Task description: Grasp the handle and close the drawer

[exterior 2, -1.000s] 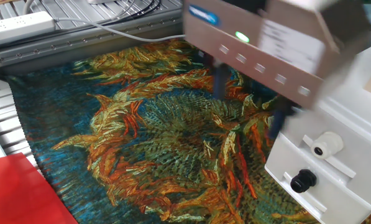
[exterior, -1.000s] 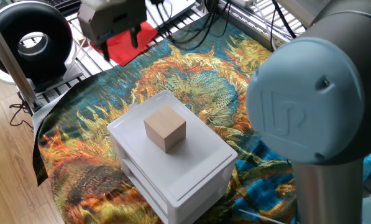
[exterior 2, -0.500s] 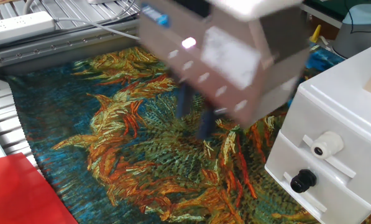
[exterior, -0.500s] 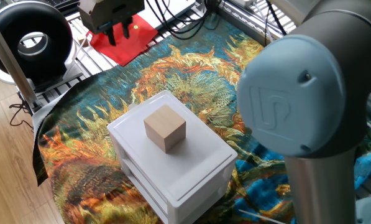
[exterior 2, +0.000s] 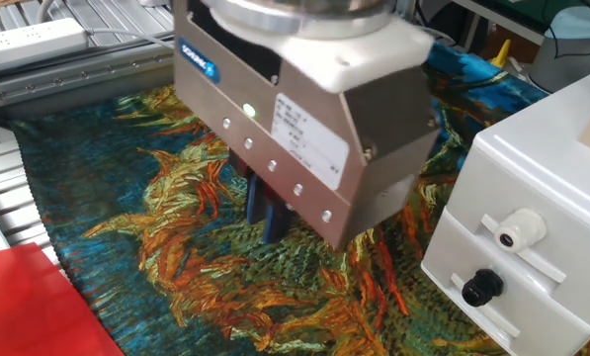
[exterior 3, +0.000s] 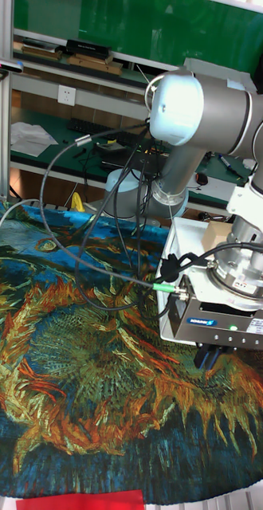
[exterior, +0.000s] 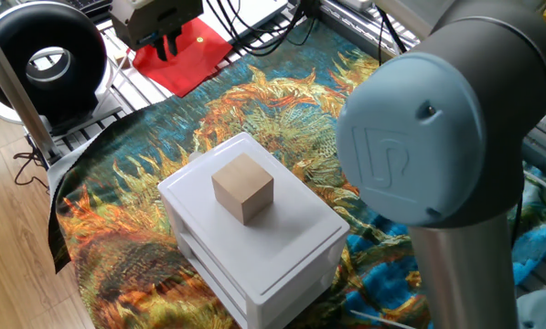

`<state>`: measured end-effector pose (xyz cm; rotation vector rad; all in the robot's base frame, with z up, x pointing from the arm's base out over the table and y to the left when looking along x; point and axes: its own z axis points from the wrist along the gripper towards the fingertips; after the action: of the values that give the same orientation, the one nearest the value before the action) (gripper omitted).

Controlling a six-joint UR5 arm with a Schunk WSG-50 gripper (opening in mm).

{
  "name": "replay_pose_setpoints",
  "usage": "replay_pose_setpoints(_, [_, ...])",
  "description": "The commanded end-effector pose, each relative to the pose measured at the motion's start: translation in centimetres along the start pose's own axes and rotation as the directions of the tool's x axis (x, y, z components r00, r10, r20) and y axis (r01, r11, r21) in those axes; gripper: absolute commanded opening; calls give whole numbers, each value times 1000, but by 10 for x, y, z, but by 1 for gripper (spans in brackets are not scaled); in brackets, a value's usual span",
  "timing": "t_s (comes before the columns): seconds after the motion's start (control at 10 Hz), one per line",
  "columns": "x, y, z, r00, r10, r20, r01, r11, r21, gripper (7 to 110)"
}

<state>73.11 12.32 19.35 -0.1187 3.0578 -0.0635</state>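
Observation:
The small white cabinet (exterior: 286, 260) stands on the patterned cloth with a tan wooden cube (exterior: 243, 187) on top. In the other fixed view its top drawer (exterior 2: 472, 229) carries a white knob handle (exterior 2: 520, 229) and sits level with the lower drawer's front, which has a black knob (exterior 2: 482, 287). My gripper (exterior: 167, 43) hangs over the cloth's far edge, well away from the cabinet. Its fingers stand a little apart and hold nothing. It fills the other fixed view (exterior 2: 264, 216), left of the handle and clear of it, and shows low in the tall view (exterior 3: 209, 356).
A red sheet (exterior: 186, 50) lies beyond the gripper at the cloth's edge. A black round device (exterior: 48, 59) stands at the far left and a power strip (exterior 2: 28, 40) lies behind. The arm's large joint (exterior: 437, 146) blocks the right side. Cables (exterior 3: 107, 199) trail over the cloth.
The gripper has drawn farther away from the cabinet's handle side and turned about its wrist. Its fingers look closer together than a second ago. Cabinet and cube have not moved.

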Motion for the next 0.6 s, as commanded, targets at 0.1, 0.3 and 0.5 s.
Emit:
replay_pose_setpoints(0.1, [6,-9,-8,1000,9,8,-9,1000,12,7])
replay_pose_setpoints(0.3, [13,-14,-14,1000,14,23,-14,1000,-12,7])
replay_pose_setpoints(0.5, [22,-17,-19,1000,16,26,-15,999,-28,7])
